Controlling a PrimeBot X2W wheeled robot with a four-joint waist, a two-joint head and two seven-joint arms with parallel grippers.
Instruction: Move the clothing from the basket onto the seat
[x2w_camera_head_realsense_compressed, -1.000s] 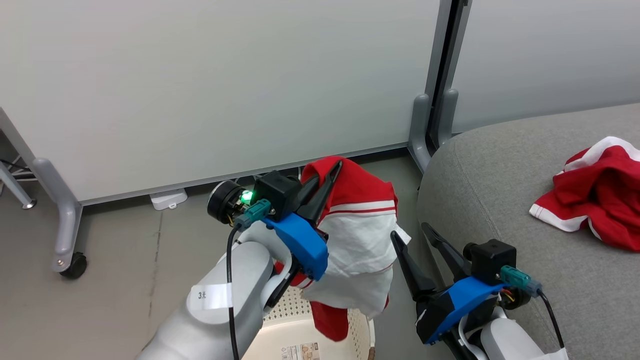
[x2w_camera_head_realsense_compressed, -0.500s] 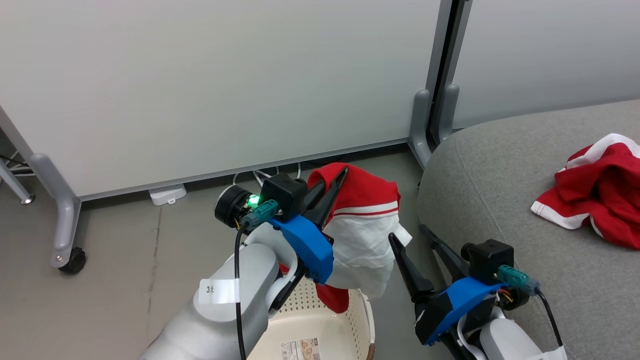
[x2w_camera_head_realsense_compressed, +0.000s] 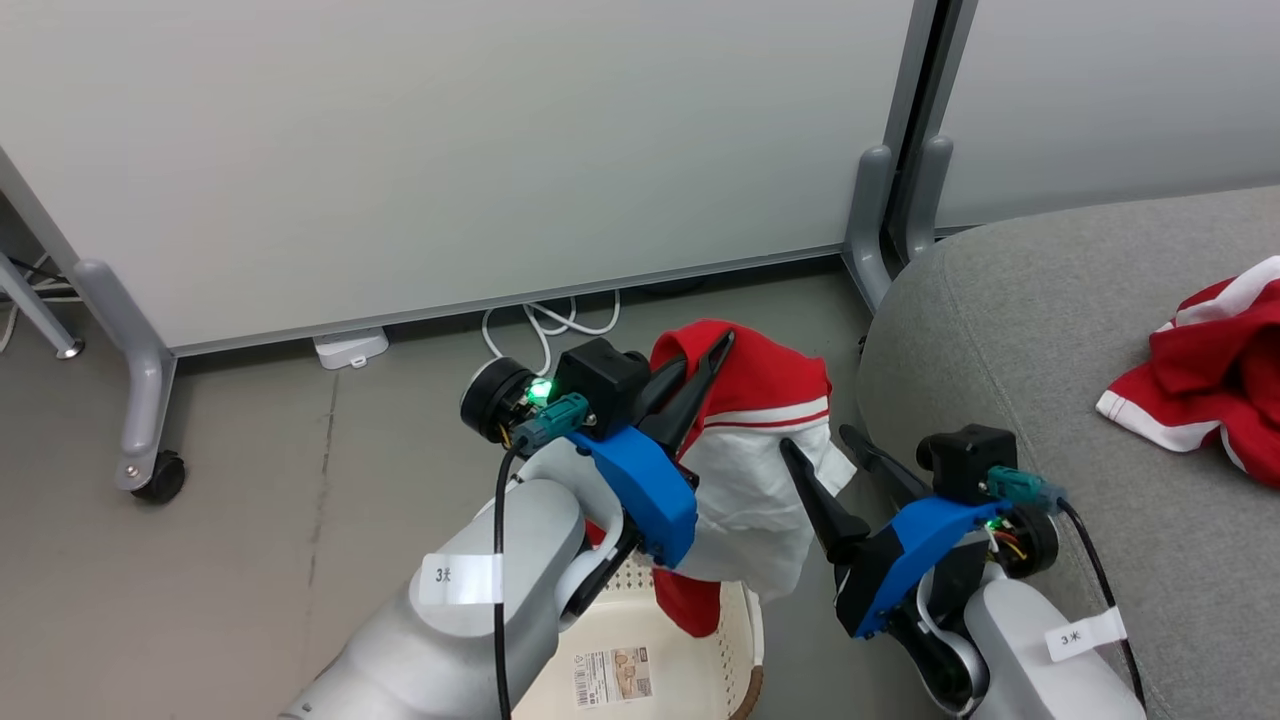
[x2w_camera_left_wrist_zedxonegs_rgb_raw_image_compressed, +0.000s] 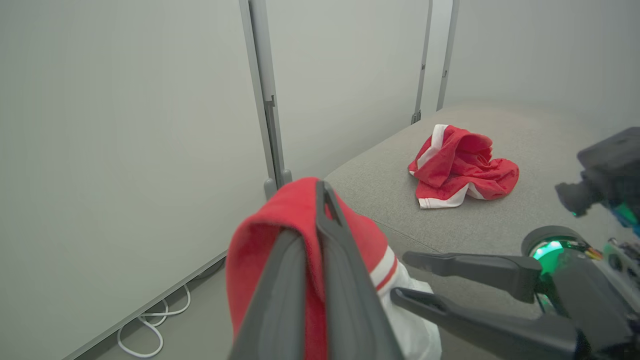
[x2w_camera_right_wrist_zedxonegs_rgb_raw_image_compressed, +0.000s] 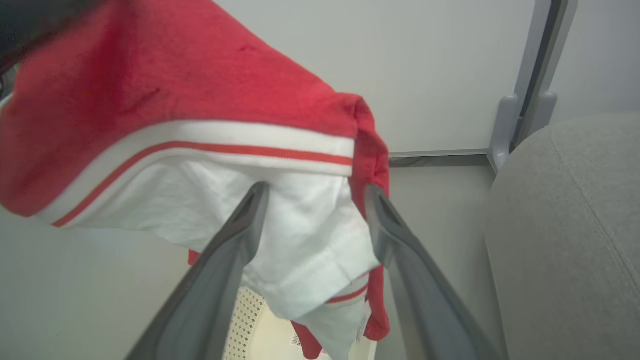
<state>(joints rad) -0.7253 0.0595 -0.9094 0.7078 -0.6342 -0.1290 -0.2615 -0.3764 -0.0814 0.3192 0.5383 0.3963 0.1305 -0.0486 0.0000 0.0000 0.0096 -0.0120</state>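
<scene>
My left gripper (x2w_camera_head_realsense_compressed: 725, 340) is shut on a piece of clothing (x2w_camera_head_realsense_compressed: 760, 470), red with a white panel and stripes, which hangs from the fingers above the cream perforated basket (x2w_camera_head_realsense_compressed: 640, 610). The left wrist view has the same garment (x2w_camera_left_wrist_zedxonegs_rgb_raw_image_compressed: 270, 220) draped over the closed left gripper (x2w_camera_left_wrist_zedxonegs_rgb_raw_image_compressed: 315, 210). Just right of the hanging cloth, my right gripper (x2w_camera_head_realsense_compressed: 815, 440) is open; its fingers (x2w_camera_right_wrist_zedxonegs_rgb_raw_image_compressed: 240, 235) frame the white panel (x2w_camera_right_wrist_zedxonegs_rgb_raw_image_compressed: 300, 220) without pinching it. A second red garment (x2w_camera_head_realsense_compressed: 1210, 380) lies crumpled on the grey seat (x2w_camera_head_realsense_compressed: 1050, 330).
Pale partition panels stand behind, on grey feet with a caster (x2w_camera_head_realsense_compressed: 160, 478) and a post (x2w_camera_head_realsense_compressed: 880, 240) beside the seat's edge. White cables (x2w_camera_head_realsense_compressed: 545, 325) and a small white box (x2w_camera_head_realsense_compressed: 350, 347) lie on the floor by the panel.
The head view has shifted. My left gripper still holds the hanging garment at about the same place over the basket. The right gripper stays open beside it.
</scene>
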